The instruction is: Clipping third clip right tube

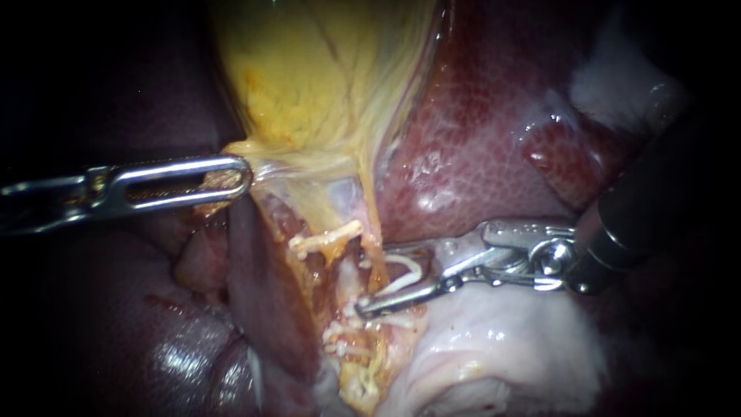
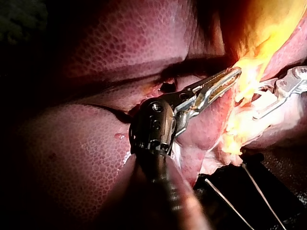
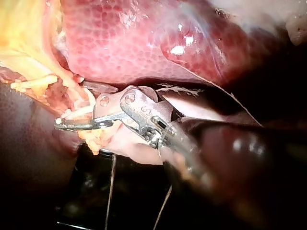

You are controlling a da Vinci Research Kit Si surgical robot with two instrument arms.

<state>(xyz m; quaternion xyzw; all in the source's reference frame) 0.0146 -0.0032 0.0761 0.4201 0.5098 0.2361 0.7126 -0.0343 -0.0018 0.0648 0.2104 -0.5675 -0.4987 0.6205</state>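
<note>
The left instrument (image 1: 243, 177) comes in level from the left. Its long, slotted claw is closed narrow on the thin, pale skirt of tissue at the lower edge of the yellow gallbladder (image 1: 324, 85). That tissue is stretched taut between the claw and the gallbladder's body. In the left wrist view the same claw (image 2: 235, 73) shows a toothed inner face, and its tip is buried in the bright yellow tissue.

The right instrument (image 1: 374, 280) enters from the right, low across the dark red liver (image 1: 478, 131). Its claw stands wide, with a white clip (image 1: 413, 270) seated between the two jaws and touching both. The clip's bend lies deep in the claw and its legs run out along the jaws.

The claw straddles a pale tube (image 1: 363, 266) that runs down from the gallbladder's neck. I cannot tell for certain whether this is the right tube. One white clip already sits higher up (image 1: 328, 241), just beside the upper jaw. More white clips (image 1: 347, 336) lie lower down, just past the lower jaw's tip.

In the right wrist view the claw (image 3: 64, 119) points into the yellow, ragged tissue. Pale, glistening tissue (image 1: 502, 340) lies beneath the right instrument's wrist.
</note>
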